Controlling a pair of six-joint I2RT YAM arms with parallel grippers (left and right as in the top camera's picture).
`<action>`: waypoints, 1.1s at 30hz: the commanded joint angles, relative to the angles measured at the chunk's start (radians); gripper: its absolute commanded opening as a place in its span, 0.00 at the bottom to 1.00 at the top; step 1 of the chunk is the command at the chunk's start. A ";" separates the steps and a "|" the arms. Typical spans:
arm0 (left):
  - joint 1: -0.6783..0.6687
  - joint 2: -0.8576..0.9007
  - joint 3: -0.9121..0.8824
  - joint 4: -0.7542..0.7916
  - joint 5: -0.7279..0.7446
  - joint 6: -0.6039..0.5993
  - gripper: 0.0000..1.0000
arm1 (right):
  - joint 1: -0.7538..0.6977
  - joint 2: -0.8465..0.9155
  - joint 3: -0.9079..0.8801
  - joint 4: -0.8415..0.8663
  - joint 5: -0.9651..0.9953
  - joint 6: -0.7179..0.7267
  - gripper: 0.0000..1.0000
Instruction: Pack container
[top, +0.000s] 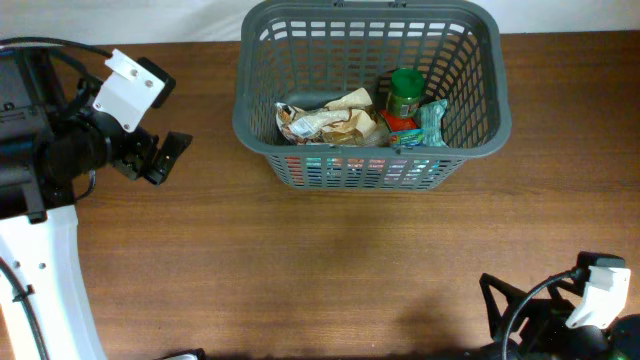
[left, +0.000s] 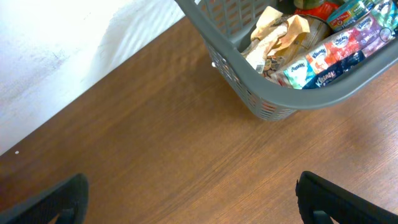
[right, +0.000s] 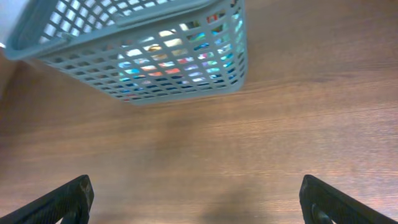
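The dark grey slotted basket (top: 470, 130) stands at the back middle of the table. It holds a crumpled brown paper bag (top: 335, 120), a green-lidded jar (top: 405, 92) and a colourful tissue pack (top: 432, 122). My left gripper (top: 160, 158) is open and empty, left of the basket over bare wood. In the left wrist view (left: 193, 199) the basket (left: 249, 74) lies ahead at upper right. My right gripper (top: 500, 300) is open and empty at the front right edge. The right wrist view (right: 196, 202) shows the basket (right: 143, 62) far ahead.
The brown wooden table (top: 300, 270) runs from the basket to the front edge. A white wall (left: 56, 43) borders the table's back edge. The right arm's cables (top: 540, 295) lie near the front right corner.
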 joint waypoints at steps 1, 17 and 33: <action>0.006 0.000 -0.006 -0.001 -0.001 0.016 0.99 | 0.007 -0.009 -0.089 0.060 0.034 -0.124 0.99; 0.006 0.000 -0.006 -0.001 -0.001 0.016 0.99 | 0.006 -0.407 -0.942 0.800 0.050 -0.363 0.99; 0.006 0.000 -0.006 -0.001 -0.001 0.016 0.99 | 0.006 -0.493 -1.138 0.962 0.058 -0.363 0.99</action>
